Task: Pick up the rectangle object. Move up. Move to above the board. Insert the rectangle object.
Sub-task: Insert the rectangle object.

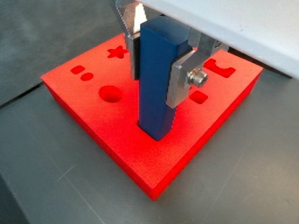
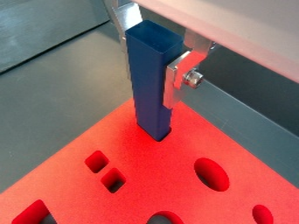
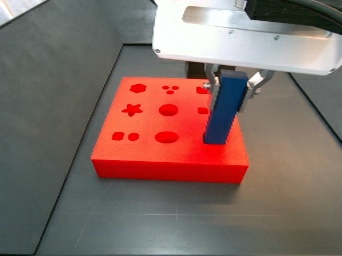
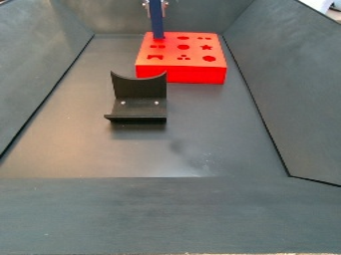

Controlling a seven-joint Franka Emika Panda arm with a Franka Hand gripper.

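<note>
— Bar (image 1: 160, 83): where is it?
— Upright between the jaws, gripper (image 1: 158, 66) clamped on its upper part; its lower end is sunk in the board (image 1: 128, 144) below the fingers (image 1: 183, 74).
— And the fixture (image 4: 138, 98)?
— Well apart.

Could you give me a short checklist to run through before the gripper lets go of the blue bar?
1. Grip: the gripper is shut on the blue bar, a silver finger flat against its side: ok.
2. Bar upright in both side views: ok.
3. Bar's lower end inside a hole of the red board: ok.
4. Bar pushed to full depth: cannot tell; the bottom of the hole is hidden.
5. Board flat on the floor: ok.
6. Dark holder apart from the board: ok.
</note>
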